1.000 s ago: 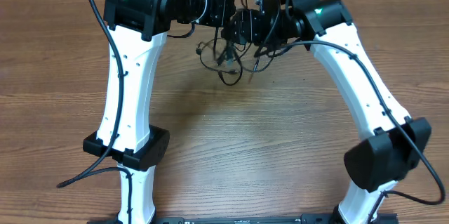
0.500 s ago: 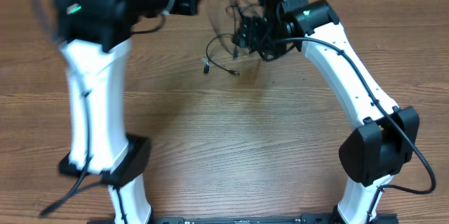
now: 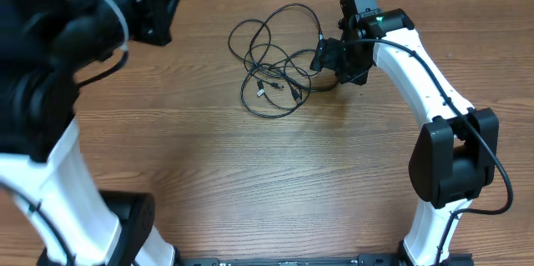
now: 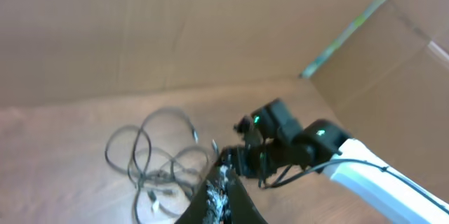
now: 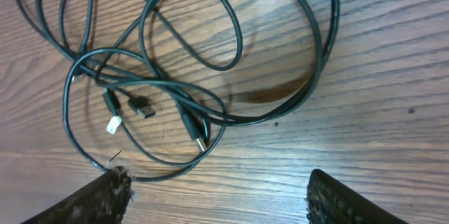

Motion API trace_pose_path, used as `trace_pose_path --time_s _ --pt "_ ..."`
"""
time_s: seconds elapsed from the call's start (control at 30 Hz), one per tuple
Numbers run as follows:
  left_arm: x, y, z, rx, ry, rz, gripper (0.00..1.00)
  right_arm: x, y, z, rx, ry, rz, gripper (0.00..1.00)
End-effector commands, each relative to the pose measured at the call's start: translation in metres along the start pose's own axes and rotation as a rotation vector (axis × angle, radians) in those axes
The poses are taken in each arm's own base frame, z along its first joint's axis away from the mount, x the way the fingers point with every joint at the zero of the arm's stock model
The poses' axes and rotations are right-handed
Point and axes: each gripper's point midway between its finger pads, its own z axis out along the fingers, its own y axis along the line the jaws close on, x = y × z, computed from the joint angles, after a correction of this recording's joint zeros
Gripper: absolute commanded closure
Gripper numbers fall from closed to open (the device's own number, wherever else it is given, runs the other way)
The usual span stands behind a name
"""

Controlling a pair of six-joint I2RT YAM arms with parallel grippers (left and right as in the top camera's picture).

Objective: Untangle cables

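Loosely tangled cables [image 3: 275, 78] are spread on the tabletop [image 3: 250, 183].
Right pincer [image 5: 224, 192] is released, left pincer [image 4: 221, 199] clenched; knots may be tightened if crossed loops are pulled.

The left arm [image 3: 50, 191] rises from the near-left corner of the worktop [image 3: 275, 183] and stands high, close under the overhead camera, with its dark wrist section over the far-left corner. The left gripper [image 4: 219, 196] has its jaws closed together, tips meeting. The right arm [image 3: 417, 74] stands at the near-right corner, elbow joint [image 3: 453, 162] bent, white forearm reaching toward the far edge. The right gripper [image 5: 224, 196] sits low over the worktop, pointing downward, fingertips [image 5: 112, 194] spread wide apart.
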Motion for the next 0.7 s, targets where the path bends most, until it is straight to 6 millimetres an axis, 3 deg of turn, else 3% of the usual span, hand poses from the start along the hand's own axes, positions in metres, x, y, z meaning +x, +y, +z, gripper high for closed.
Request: trace_pose_path --time_s 0.0,0.17,0.23,0.47,0.67 --pt "0.026 0.015 0.043 -0.001 0.153 -0.035 0.95 -0.002 0.001 -0.008 -0.037 0.000 -0.017 0.21" --pt "0.064 0.047 0.107 -0.064 0.347 -0.026 0.69 -0.011 -0.006 -0.023 -0.080 -0.011 -0.020 0.18" --pt "0.090 0.059 0.150 -0.049 0.455 0.057 0.60 -0.015 -0.015 -0.034 -0.104 -0.017 -0.009 0.17" --pt "0.158 0.080 0.231 0.056 0.675 0.327 0.55 -0.017 -0.035 -0.044 -0.102 -0.011 0.003 0.16" --pt "0.221 0.084 0.288 0.237 0.801 0.462 0.42 -0.015 -0.043 -0.045 -0.093 0.002 -0.008 0.15"
